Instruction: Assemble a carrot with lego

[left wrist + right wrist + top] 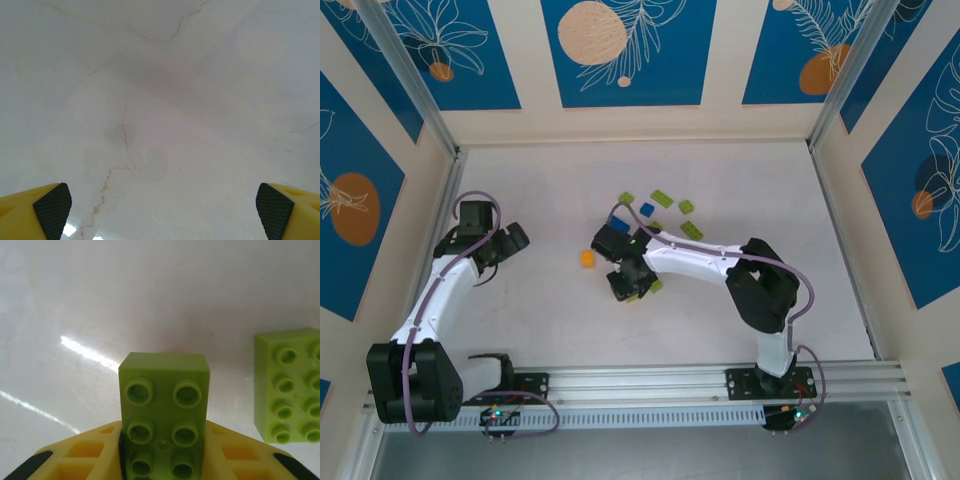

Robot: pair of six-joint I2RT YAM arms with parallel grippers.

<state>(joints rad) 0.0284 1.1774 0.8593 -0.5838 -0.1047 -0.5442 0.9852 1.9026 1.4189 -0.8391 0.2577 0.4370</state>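
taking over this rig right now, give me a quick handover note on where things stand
Left gripper: open, holding nothing, over bare table.
Right gripper: shut on a lime green brick, studs facing its camera, near mid-table.
Bricks: a second lime brick lies flat on the table just beside the held one. An orange brick sits alone toward the left arm's side. More green bricks and two blue bricks lie scattered beyond the right gripper.
Done: one brick in hand; no joined pieces that I can see.
Left: apparently the whole carrot build.
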